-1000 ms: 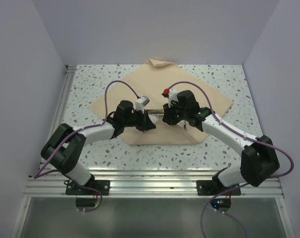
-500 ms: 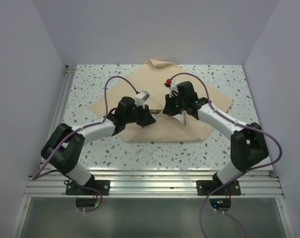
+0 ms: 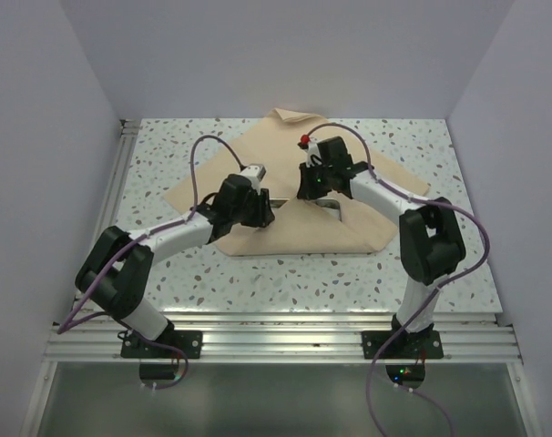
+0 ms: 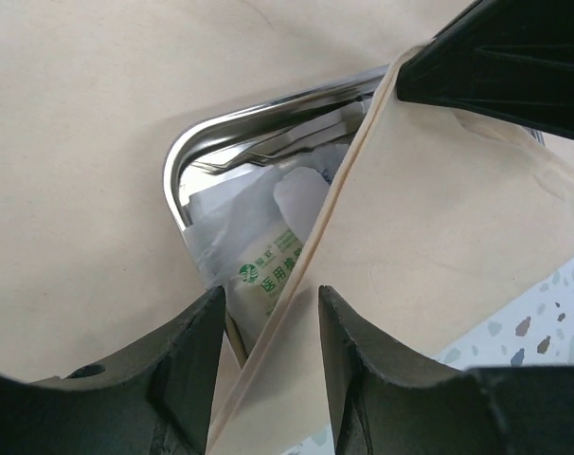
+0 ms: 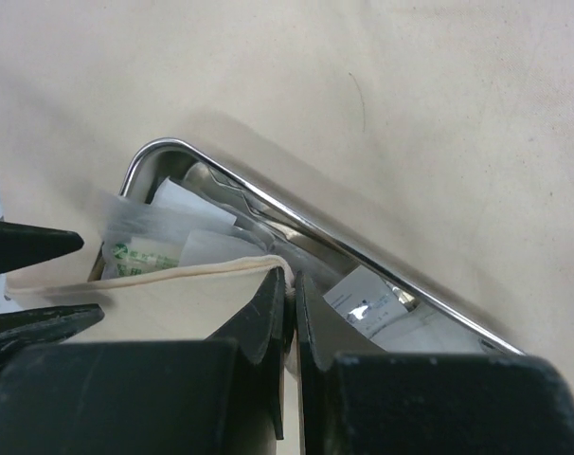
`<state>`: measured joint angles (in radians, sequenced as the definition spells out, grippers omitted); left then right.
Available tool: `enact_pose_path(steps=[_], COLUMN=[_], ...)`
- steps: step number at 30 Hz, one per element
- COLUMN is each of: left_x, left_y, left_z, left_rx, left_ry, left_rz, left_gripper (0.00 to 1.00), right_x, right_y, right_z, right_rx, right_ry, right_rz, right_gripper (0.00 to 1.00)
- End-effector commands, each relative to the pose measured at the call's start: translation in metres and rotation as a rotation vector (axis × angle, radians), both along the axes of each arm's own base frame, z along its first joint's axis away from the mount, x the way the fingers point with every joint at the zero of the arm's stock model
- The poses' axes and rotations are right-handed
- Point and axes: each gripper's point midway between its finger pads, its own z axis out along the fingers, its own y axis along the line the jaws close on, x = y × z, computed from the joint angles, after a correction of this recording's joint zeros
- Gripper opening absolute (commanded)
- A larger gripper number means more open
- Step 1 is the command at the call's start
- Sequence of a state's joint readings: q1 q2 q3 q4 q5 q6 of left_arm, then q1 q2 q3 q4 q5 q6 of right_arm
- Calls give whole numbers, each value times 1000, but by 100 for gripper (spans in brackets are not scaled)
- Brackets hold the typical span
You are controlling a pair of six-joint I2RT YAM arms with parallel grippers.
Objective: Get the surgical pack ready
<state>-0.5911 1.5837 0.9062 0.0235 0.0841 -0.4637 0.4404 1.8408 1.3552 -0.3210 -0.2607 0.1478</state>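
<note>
The tan cloth (image 3: 385, 182) lies spread on the speckled table with its near flap drawn up over the steel tray (image 3: 332, 211). In the left wrist view the tray (image 4: 188, 142) holds a green-printed sachet (image 4: 263, 270) and thin metal instruments (image 4: 268, 147). My right gripper (image 5: 289, 280) is shut on the hemmed edge of the cloth flap (image 5: 173, 294), just above the tray's rim (image 5: 363, 251). My left gripper (image 4: 270, 296) is open, and the flap's edge (image 4: 439, 218) runs loose between its fingers. Both grippers, left (image 3: 265, 211) and right (image 3: 305, 191), sit close together over the tray.
The cloth's far corner (image 3: 290, 118) is folded near the back wall. An aluminium rail (image 3: 121, 173) borders the table on the left, and white walls close in the sides and back. Purple cables loop above both arms.
My left gripper has opened and let go of the cloth edge. The right gripper has shut on the flap and carried it away from the near edge, over the tray.
</note>
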Motion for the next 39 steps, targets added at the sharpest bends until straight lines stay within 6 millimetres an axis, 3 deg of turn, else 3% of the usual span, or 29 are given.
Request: enact_pose_path(steps=[1, 7, 12, 22, 39], left_x=[17, 18, 24, 26, 22], left_y=[16, 18, 27, 20, 22], left_z=[26, 35, 29, 32, 35], left_rx=[43, 29, 57, 33, 27], left_ry=[-45, -60, -40, -23, -9], left_rz=[102, 113, 155, 136, 129], left_gripper=[48, 48, 48, 48, 48], right_x=[18, 27, 36, 49, 56], right_y=[7, 11, 9, 3, -7], right_z=[14, 10, 6, -7, -59], right_rx=[22, 28, 13, -19, -76], right_ry=[-43, -22, -21, -12, 129], right_rz=[26, 40, 31, 0, -4], right_gripper=[0, 0, 0, 0, 0])
